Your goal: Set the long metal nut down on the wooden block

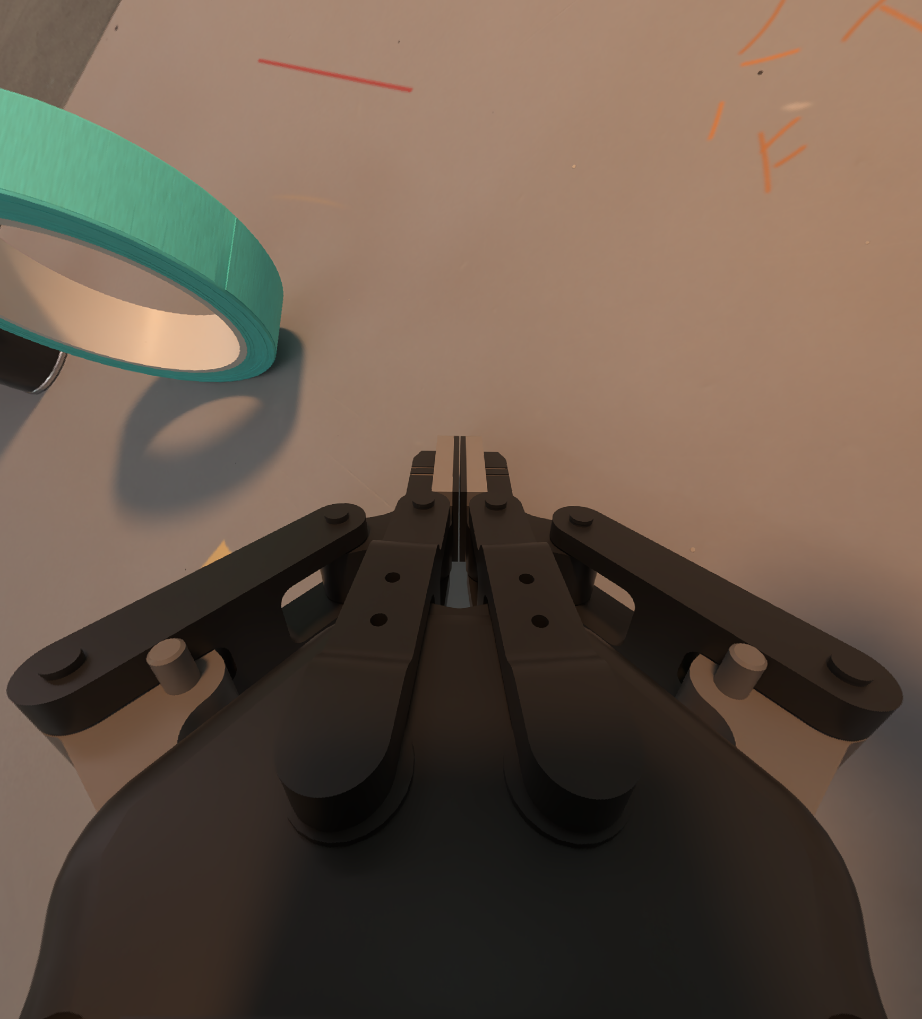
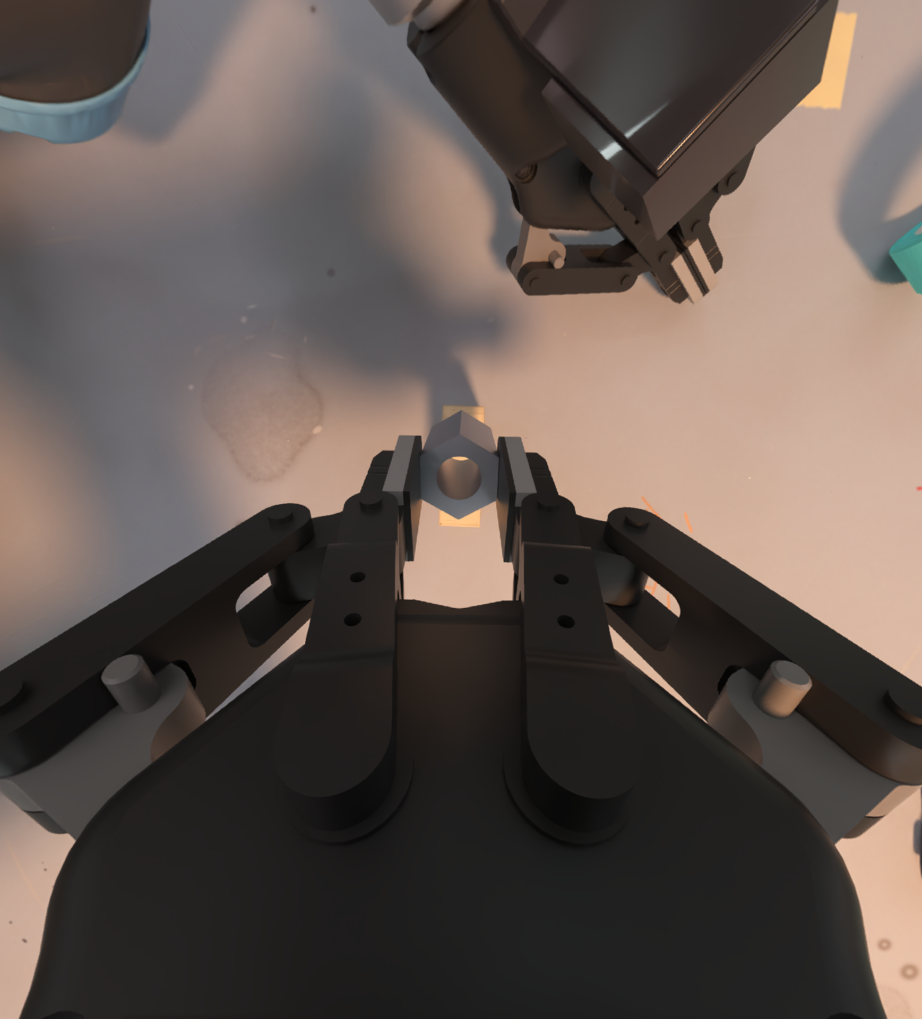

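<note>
The long metal nut (image 2: pixel 457 468), grey, six-sided, its round hole facing up, sits clamped between the right pincer (image 2: pixel 458 481) pads over bare table (image 2: pixel 668 419), with open room ahead, while the left pincer (image 1: pixel 459 462), clenched on nothing, hangs beside green tape (image 1: pixel 116 220).

No legible txt, orange scrawl marks (image 1: pixel 773 149) on tabletop (image 1: pixel 558 275), unreadable, no labels or nos.

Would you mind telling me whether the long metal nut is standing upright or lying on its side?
Upright: the long metal nut shows its round bore end-on to the right gripper, whose pads clamp opposite flats.
</note>
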### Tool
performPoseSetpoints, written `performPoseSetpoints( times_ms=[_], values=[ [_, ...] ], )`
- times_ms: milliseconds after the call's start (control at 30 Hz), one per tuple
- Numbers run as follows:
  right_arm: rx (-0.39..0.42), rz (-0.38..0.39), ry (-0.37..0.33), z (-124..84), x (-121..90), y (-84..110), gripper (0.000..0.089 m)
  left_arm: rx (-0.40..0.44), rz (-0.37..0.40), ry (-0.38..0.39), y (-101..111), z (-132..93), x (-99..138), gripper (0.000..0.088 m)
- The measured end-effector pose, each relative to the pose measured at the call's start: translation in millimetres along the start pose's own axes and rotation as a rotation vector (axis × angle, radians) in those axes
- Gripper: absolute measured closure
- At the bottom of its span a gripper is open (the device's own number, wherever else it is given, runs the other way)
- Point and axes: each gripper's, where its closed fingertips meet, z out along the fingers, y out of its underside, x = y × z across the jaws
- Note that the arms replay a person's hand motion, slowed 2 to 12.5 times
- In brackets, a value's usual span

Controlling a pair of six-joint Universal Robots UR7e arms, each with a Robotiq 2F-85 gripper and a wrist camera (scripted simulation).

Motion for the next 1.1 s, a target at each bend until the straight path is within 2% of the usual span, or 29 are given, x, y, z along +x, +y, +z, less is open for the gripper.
performPoseSetpoints(
  times_ms=[267, 500, 733, 1100],
  values=[
    [-0.048, -0.005, 0.015, 9.2, -3.2, 1.9, 0.0651, -0.004, 0.001, -0.005, 0.5, 0.0, -0.6, 0.0882],
    [-0.093, -0.012, 0.063, 12.0, -1.8, 5.0, 0.0651, -0.005, 0.002, -0.009, 0.5, 0.1, -0.9, 0.0882],
    [-0.123, -0.008, 0.100, 9.3, -0.6, 6.7, 0.0651, -0.012, 0.021, -0.022, 0.5, 0.1, -0.9, 0.0882],
    [-0.156, -0.045, 0.103, 5.0, -1.2, 1.5, 0.0651, -0.010, 0.021, -0.025, 0.5, 0.2, -0.8, 0.0882]
  ],
)
